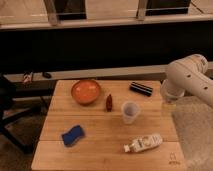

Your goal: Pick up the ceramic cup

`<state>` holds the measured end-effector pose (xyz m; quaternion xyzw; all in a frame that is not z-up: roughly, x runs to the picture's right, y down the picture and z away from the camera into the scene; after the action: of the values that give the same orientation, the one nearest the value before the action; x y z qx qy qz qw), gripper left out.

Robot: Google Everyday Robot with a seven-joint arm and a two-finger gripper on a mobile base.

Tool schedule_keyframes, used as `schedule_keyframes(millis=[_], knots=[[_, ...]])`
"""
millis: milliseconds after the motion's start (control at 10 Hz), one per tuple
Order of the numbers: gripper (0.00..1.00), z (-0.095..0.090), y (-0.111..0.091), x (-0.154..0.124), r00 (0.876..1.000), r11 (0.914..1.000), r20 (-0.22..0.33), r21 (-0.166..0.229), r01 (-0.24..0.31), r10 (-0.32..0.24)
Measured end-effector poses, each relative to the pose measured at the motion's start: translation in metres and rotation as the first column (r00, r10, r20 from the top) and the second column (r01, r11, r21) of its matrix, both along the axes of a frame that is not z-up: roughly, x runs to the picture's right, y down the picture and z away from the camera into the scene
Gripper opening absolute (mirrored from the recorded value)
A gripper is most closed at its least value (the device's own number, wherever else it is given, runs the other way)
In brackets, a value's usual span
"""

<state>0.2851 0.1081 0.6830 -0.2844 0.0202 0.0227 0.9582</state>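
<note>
The ceramic cup (129, 112) is seen standing upright on the wooden table (100, 155), right of the middle, with its open mouth turned up and its long axis vertical. The gripper (168, 96) is placed at the low end of the white arm (190, 80), just at the table's right edge. Whether it is spread or pressed together cannot be told, and nothing is seen to be held.

From the gripper, the cup is found at about 8 o'clock in the camera view. It lies near, with bare tabletop between the two. Only one arm is carried, so no choice of side has to be made.

A small red bottle (109, 102) stands just beside the cup at 10 o'clock, and the orange bowl (86, 91) sits further out along the same line. A white bottle (143, 143) lies on its side at 5 o'clock, and a black bar (141, 88) rests at 1 o'clock. A blue sponge (73, 135) is well apart at 8 o'clock.

The reach is judged not yet begun. An approach from the right side looks the least crowded, since the red bottle is kept on the far side of the cup.
</note>
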Motion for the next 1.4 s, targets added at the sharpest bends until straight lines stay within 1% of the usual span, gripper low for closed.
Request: schedule_keyframes(millis=[1200, 1400], knots=[[0.80, -0.0001, -0.0002, 0.0000, 1.000, 1.0000, 0.000, 0.000, 0.000, 0.000], [0.80, 0.0045, 0.0013, -0.0082, 1.000, 0.9999, 0.013, 0.009, 0.015, -0.015]])
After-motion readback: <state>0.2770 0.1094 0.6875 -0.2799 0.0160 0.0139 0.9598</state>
